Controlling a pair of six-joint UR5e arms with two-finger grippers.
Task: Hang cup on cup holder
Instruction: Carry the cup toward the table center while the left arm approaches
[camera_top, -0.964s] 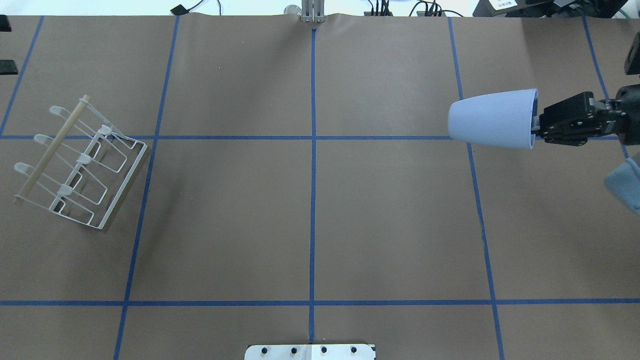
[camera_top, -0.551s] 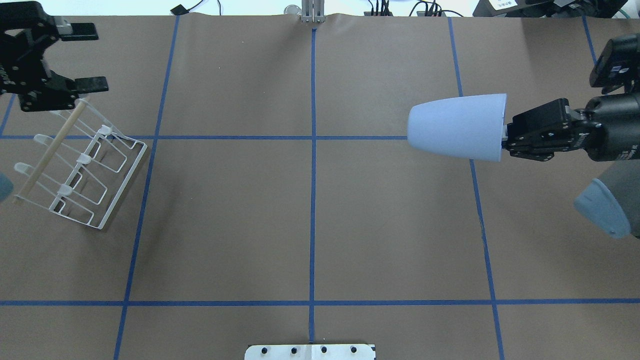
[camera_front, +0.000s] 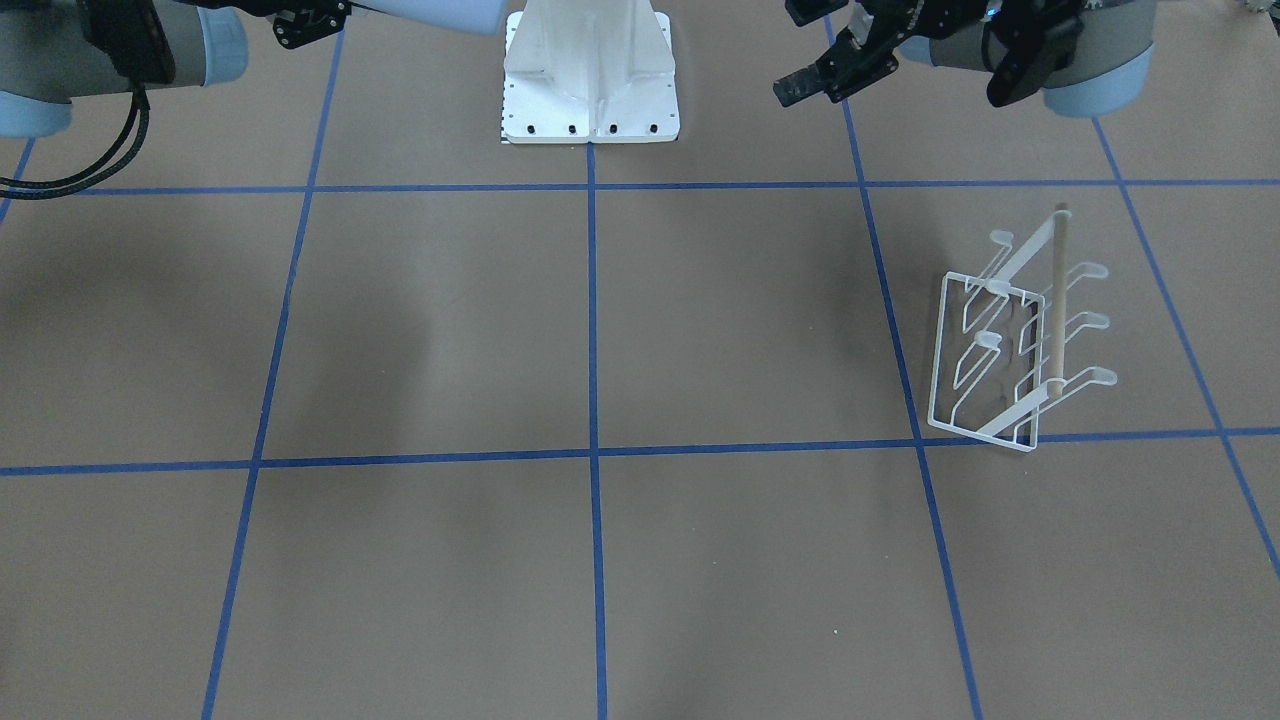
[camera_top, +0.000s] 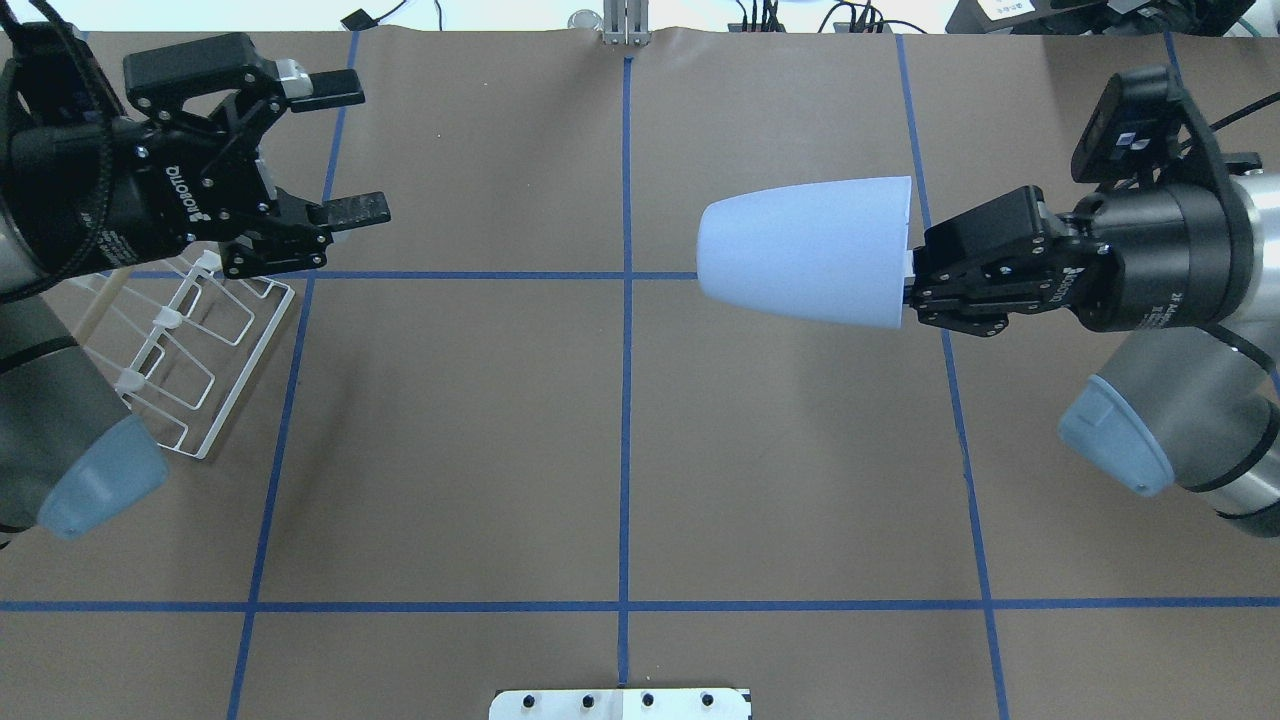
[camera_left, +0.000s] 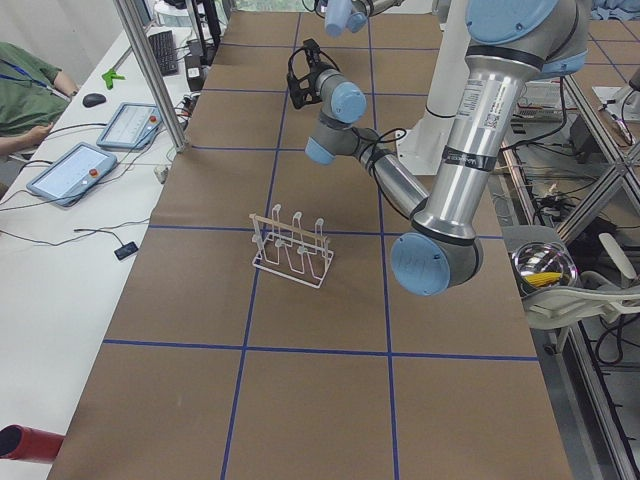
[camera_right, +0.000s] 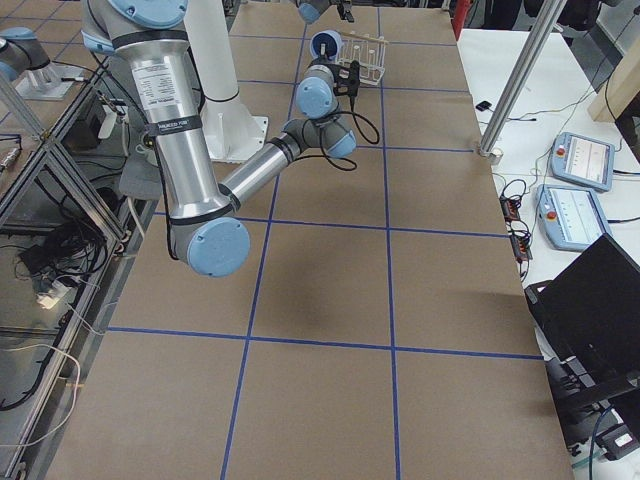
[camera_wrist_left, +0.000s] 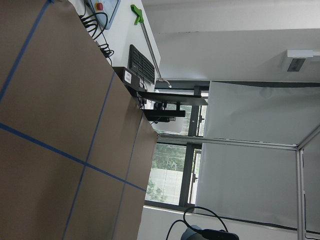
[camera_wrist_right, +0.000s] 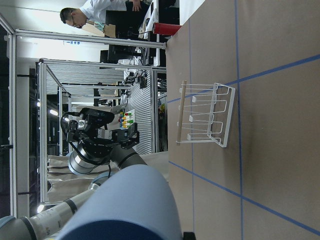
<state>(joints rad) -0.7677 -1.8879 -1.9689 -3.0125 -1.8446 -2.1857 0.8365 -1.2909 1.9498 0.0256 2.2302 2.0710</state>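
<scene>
**Cup** (camera_top: 805, 252). Pale blue, no handle. Held in the air on its side, well apart from the rack (camera_top: 250, 372), on the side of the rack toward the robot's right. Its long axis runs roughly toward the rack, with the closed base leading and the mouth trailing.

**Right pincer** (camera_top: 912, 278). Clamped on the cup's rim at the end away from the rack, with a finger inside the mouth as far as can be told.

**Left pincer** (camera_top: 358, 150). Jaws spread wide and holding nothing. It hangs over the rack's far corner, its opening turned toward the cup's base.

**Rack**. White wire with a wooden dowel, standing on the table (camera_top: 620, 450). No cup is on its prongs. The left arm partly covers it in the overhead view.

**Key relation**. The cup lies from the left pincer straight out away from the rack, base first, on nearly the same line as the open jaws. The left arm is far nearer the rack; the right arm is the one carrying. A hand-over looks likely but is not certain.

**Change over the last second**. The cup has travelled toward the rack, keeping the same attitude and grip. The left arm first showed only its fingertips, then sat at the rack's dowel end, and has now swung out over the rack toward the cup. The rack has not moved.
</scene>
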